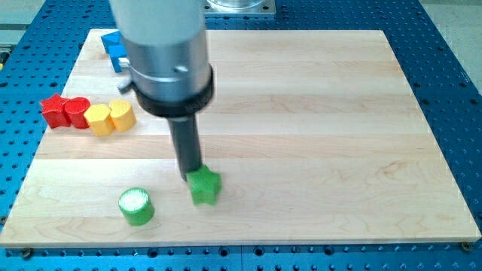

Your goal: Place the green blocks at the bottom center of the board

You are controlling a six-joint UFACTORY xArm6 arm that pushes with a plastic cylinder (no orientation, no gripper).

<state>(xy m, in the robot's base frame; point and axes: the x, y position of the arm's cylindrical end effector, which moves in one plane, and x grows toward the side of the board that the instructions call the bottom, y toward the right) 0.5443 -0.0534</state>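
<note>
Touching green star block upper-left edge: my tip; green cylinder left.

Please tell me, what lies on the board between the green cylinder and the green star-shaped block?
Nothing: the camera view shows only bare wood between the green cylinder and the green star-shaped block. My tip touches the star block's upper-left edge, not that gap.

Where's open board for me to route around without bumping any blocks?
Open: everything to the view's right of my tip and the green star block. Crowded: the left edge, with the red blocks, yellow blocks, blue blocks and green cylinder.
</note>
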